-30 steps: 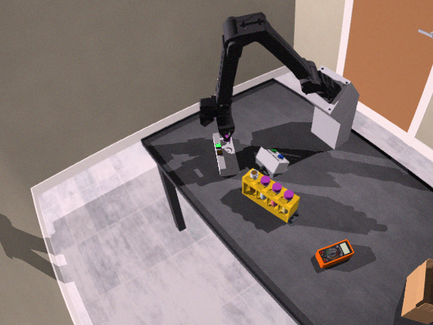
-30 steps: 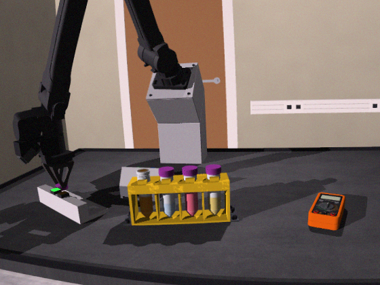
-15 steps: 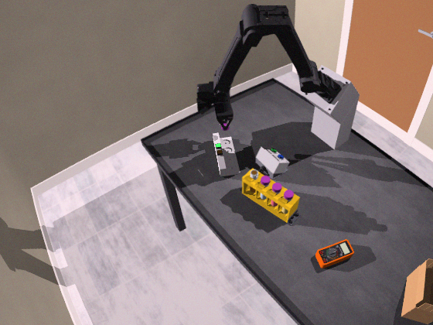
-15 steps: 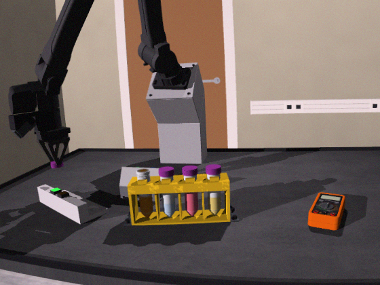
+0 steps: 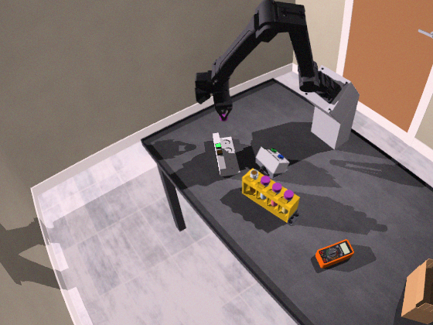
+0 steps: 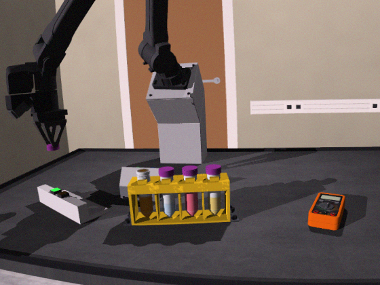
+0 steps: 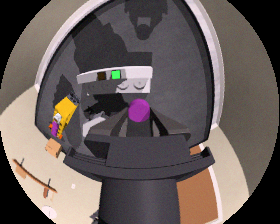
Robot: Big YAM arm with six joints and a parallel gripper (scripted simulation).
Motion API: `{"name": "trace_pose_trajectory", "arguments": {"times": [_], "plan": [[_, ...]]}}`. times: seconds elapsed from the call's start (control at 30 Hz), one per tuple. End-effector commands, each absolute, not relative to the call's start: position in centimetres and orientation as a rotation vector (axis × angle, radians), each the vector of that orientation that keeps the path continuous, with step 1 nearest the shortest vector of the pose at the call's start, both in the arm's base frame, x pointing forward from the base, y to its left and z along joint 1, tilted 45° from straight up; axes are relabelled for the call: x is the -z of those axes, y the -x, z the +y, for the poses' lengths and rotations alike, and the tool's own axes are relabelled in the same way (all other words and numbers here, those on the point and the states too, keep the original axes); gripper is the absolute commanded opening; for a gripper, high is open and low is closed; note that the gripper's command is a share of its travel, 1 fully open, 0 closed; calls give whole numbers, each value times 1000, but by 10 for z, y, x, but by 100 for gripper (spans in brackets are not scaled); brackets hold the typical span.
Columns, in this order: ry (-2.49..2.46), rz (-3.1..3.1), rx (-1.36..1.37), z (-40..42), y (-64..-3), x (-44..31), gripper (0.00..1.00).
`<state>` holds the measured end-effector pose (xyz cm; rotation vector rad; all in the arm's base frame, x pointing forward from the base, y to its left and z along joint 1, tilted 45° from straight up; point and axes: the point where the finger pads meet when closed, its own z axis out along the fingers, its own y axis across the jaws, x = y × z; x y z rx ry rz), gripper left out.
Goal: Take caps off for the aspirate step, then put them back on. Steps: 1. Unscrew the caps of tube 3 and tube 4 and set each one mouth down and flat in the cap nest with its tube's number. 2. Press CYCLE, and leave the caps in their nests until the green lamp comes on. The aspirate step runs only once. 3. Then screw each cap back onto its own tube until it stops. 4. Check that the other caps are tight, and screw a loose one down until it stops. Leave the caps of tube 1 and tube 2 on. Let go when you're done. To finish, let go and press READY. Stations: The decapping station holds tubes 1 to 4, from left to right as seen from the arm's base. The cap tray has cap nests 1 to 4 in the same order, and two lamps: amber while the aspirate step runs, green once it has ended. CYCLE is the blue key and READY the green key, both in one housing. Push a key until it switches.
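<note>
Purple cap (image 6: 53, 148) (image 7: 139, 110) — clamped in our hand (image 5: 223, 114) (image 6: 53, 145) (image 7: 139, 110), up above counter (image 5: 309, 226) (image 6: 271, 252) (image 7: 182, 75), clear of cap tray (image 5: 228, 164) (image 6: 62, 203) (image 7: 142, 72). Green lamp (image 5: 218, 145) (image 6: 55, 190) (image 7: 116, 74) lit, amber one (image 5: 219, 152) (image 6: 63, 194) (image 7: 102, 76) dark. In yellow station (image 5: 271, 196) (image 6: 180, 186) (image 7: 65, 110) we see brown-filled tube (image 5: 254, 173) (image 6: 146, 203) uncapped — other three capped.

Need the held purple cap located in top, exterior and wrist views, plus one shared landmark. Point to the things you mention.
Top: purple cap (image 5: 223, 118) (image 6: 52, 147) (image 7: 139, 110) just above centre, at the fingertips.
Exterior: left side, mid-height.
Wrist: centre.
Shared landmark: lit green lamp (image 5: 218, 145) (image 6: 55, 190) (image 7: 116, 74).
</note>
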<state>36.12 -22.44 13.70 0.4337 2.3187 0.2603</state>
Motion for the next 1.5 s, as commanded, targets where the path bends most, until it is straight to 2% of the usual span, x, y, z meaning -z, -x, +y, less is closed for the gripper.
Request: {"name": "trace_pose_trajectory", "arguments": {"times": [0.0,1.1,1.2,1.47], "plan": [[-420,2315,-249,-228,-363,-142,0],[-420,2315,-249,-228,-363,-142,0],[-94,2332,-115,-196,-365,-147,0],[359,2306,76,-155,-368,-153,0]]}}
